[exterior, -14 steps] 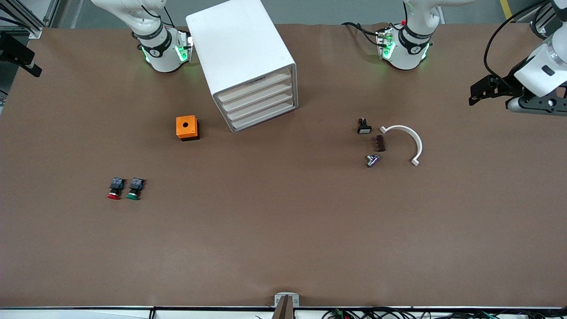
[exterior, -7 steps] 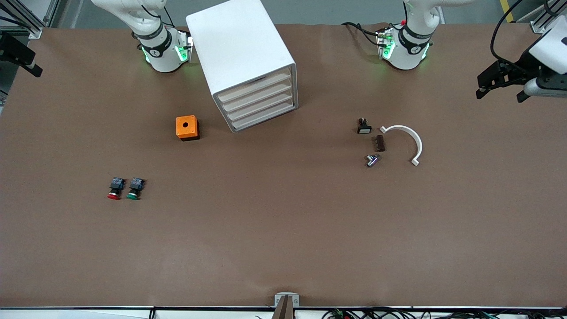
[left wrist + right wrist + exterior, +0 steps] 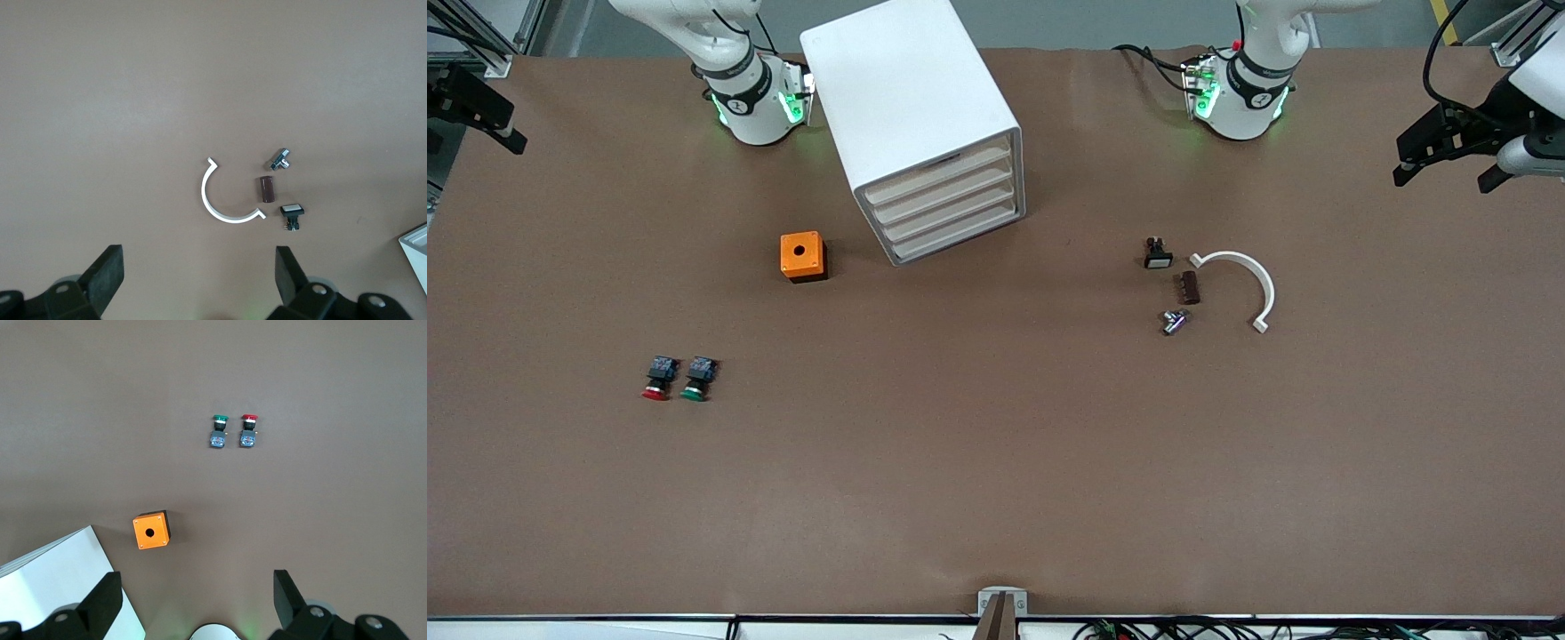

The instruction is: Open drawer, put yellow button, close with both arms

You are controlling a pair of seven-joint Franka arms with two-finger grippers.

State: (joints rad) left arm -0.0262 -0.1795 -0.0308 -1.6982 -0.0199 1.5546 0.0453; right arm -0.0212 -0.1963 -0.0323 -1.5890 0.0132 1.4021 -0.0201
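Left gripper (image 3: 197, 283) wide open, empty, high over white curved clip (image 3: 223, 195); right gripper (image 3: 197, 603) likewise, over orange box (image 3: 151, 530); drawer (image 3: 943, 176) closed

cabinet (image 3: 925, 124) drawers closed | left gripper (image 3: 1449, 151) raised, table's left-arm end | right gripper (image 3: 480, 111) raised, right-arm end
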